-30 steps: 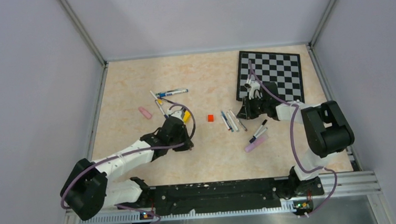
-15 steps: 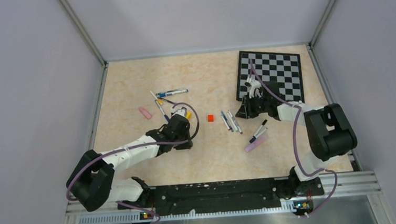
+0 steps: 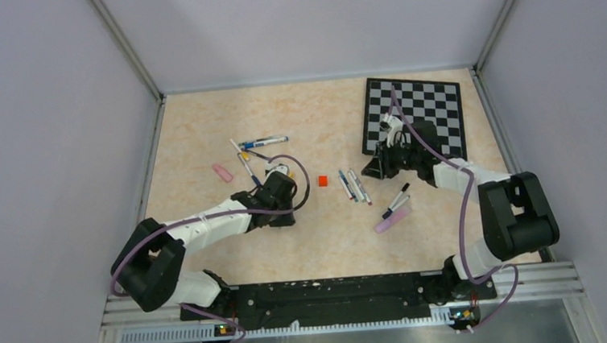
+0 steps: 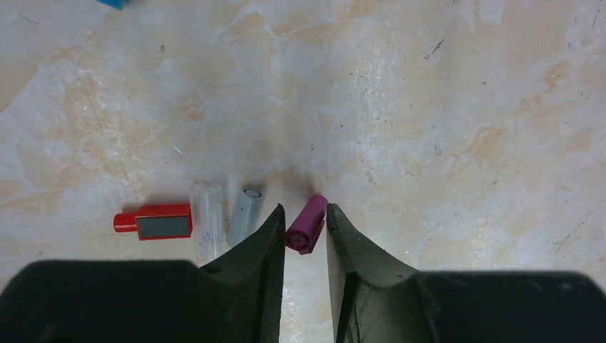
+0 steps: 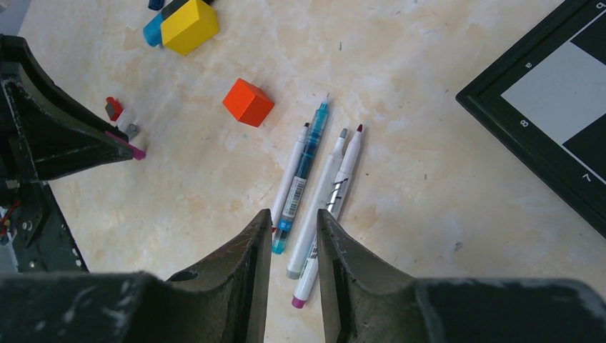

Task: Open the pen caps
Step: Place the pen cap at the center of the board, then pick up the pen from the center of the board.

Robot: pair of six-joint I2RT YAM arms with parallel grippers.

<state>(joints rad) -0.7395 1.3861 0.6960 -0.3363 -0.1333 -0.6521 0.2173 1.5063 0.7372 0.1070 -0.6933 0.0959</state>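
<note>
In the left wrist view my left gripper (image 4: 305, 209) stands open a little, low over the table. A purple pen cap (image 4: 307, 224) lies tilted between its fingertips. Left of it lie a grey cap (image 4: 244, 214), a clear cap (image 4: 207, 214) and a red cap (image 4: 154, 221). My right gripper (image 5: 294, 213) is open and holds nothing. Beneath and ahead of it lie several uncapped pens side by side, among them a cyan pen (image 5: 304, 171) and a pink-ended pen (image 5: 336, 193). From above, the left gripper (image 3: 279, 175) and right gripper (image 3: 370, 172) flank this pen row (image 3: 354, 186).
A red cube (image 3: 323, 181) lies between the grippers. A chessboard (image 3: 417, 115) lies at the back right. More pens (image 3: 262, 142) and a pink block (image 3: 221, 172) lie at the back left; a black-tipped pen (image 3: 397, 200) and a purple highlighter (image 3: 392, 218) lie at the right. Yellow block (image 5: 189, 25).
The left arm has barely moved, and its jaws have widened around the purple cap. The right jaws have opened slightly and the right arm has lifted a little.
</note>
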